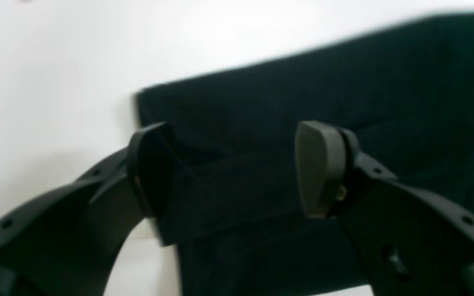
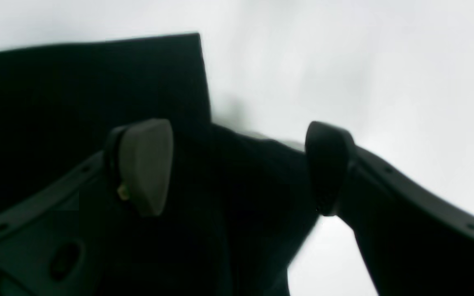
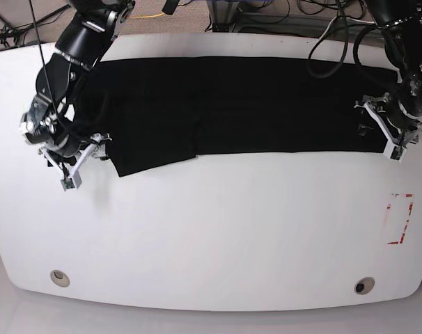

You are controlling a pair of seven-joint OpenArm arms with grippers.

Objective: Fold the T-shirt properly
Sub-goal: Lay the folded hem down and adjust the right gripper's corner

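Now, step: mid-fold, by the look of it — both ends being lined up for a grab.
T-shirt point(image 3: 232, 104): black, spread as a long band across far half of white worktop point(image 3: 218, 236); print not visible.
Left pincer point(image 1: 237, 168): jaws apart, nothing held, astride a cloth corner at base view's right end.
Right pincer point(image 2: 237, 168): jaws apart too, empty, over the ragged flap at the other end.
Next: prob. lower, pinch both ends together, lift evenly — flap looks uneven, needs care.
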